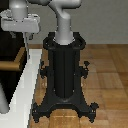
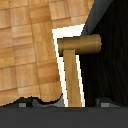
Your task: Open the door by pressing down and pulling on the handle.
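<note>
Jaws: the gripper (image 1: pixel 25 37) hangs from the arm with its fingers pointing down, but whether they stand apart or together cannot be told; the exterior view is too coarse and the wrist view shows only dark tips at the frame edge. The handle (image 2: pixel 74 75), a brass-tan lever on a darker hub, lies directly beneath the jaws, not visibly touched. The door (image 2: pixel 107 60), a dark panel in a pale frame, appears shut. Beyond stand the black robot pedestal (image 1: pixel 65 70) and wooden floor (image 1: pixel 110 75). Judgement: approach step in hand. The next move calls for descending onto the lever, pressing down, then pulling.
</note>
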